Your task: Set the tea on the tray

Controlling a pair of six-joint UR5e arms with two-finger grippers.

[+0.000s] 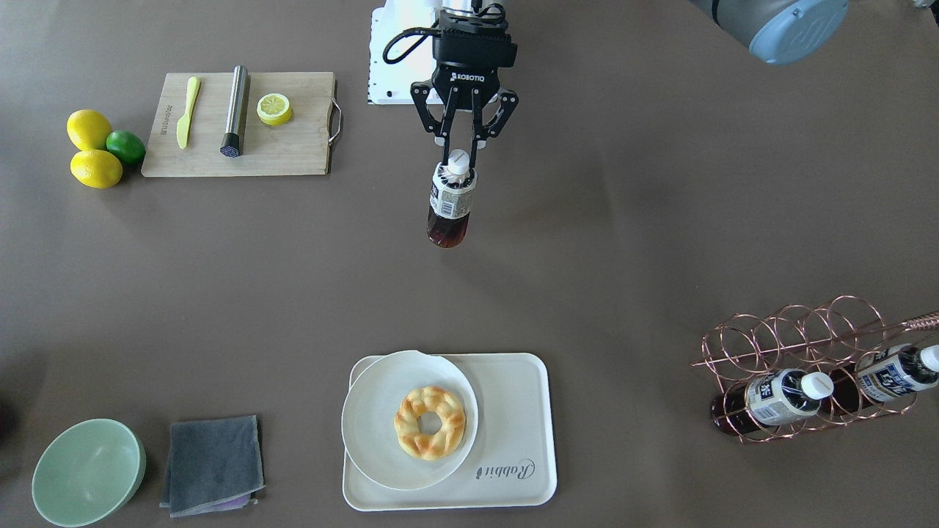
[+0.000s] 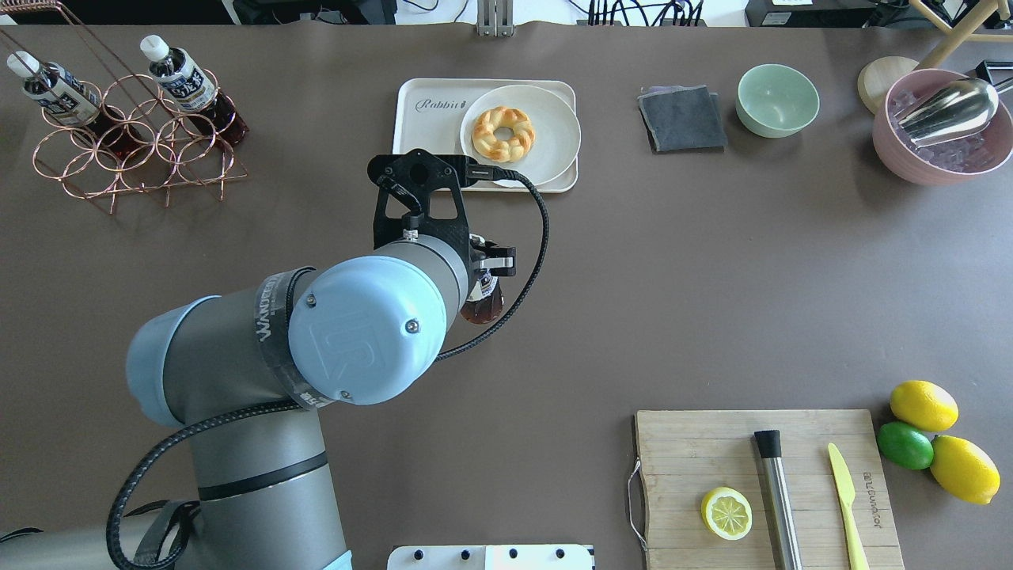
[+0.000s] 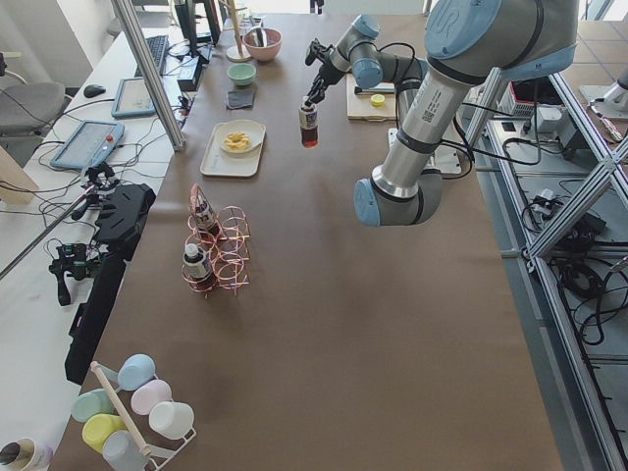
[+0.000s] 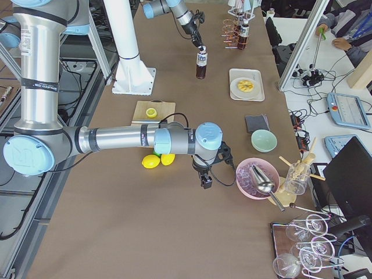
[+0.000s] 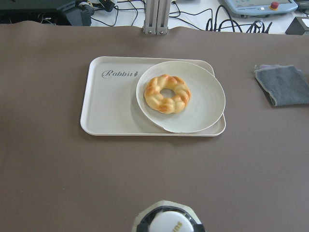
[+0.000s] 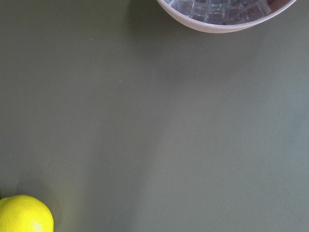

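Being pinched at its cap by the left gripper, the tea bottle is upright at the bench's middle. The tray lies well apart by the operators' edge, carrying a plate. Whether the right gripper is spread, I cannot tell.

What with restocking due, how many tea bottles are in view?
3. One bottle is held aloft by the left gripper; two bottles sit in the wire rack. None seems hidden.
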